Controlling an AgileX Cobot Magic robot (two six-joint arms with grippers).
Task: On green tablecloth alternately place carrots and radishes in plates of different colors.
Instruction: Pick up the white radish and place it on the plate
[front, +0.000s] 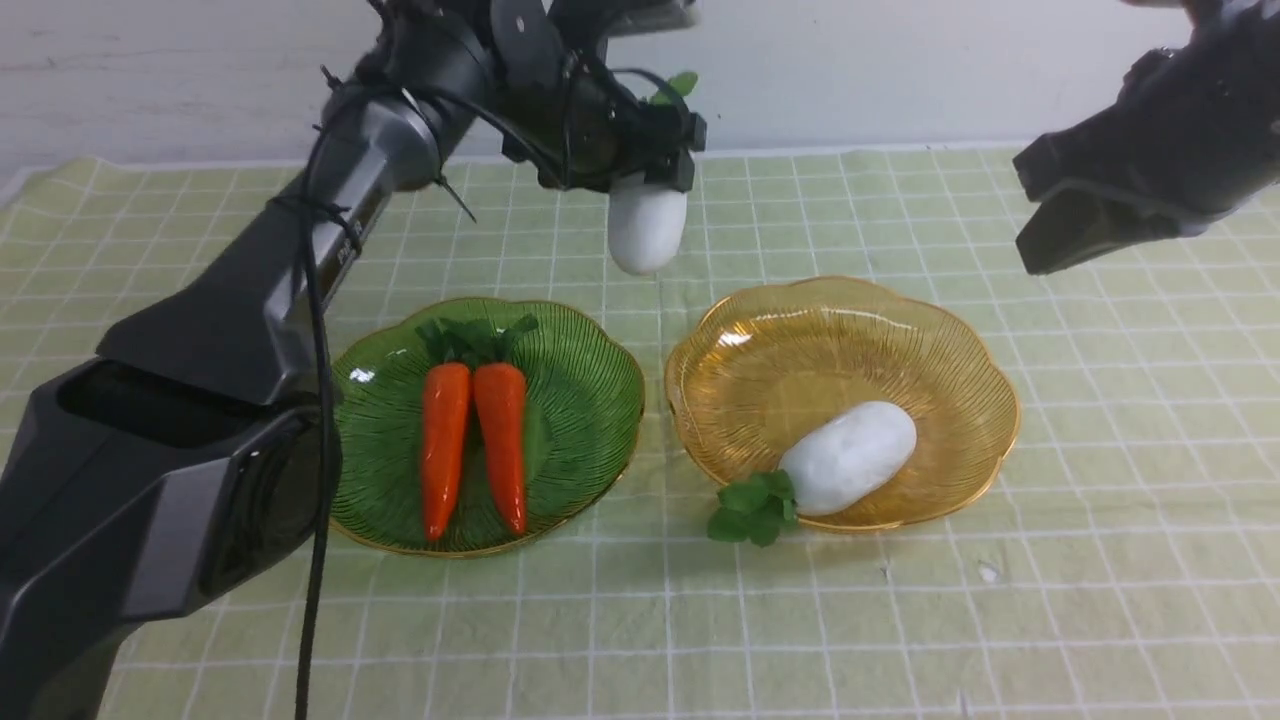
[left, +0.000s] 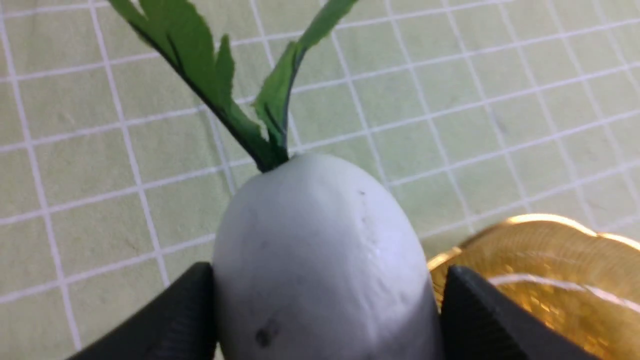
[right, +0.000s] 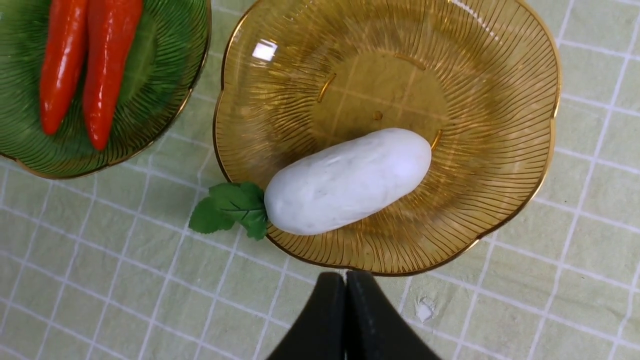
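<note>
Left tool (front: 648, 182) clamps a white radish (front: 646, 232) upright in the air, leaves up. The amber plate (front: 900, 330) lies just to its right and nearer the robot. Right tool (right: 345, 305), closed on nothing, hangs above the bench.

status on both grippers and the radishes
Left gripper shut on radish, airborne. Right gripper shut, empty, held high. Other radish in amber plate, both carrots in green plate. No obstacle seen.
</note>
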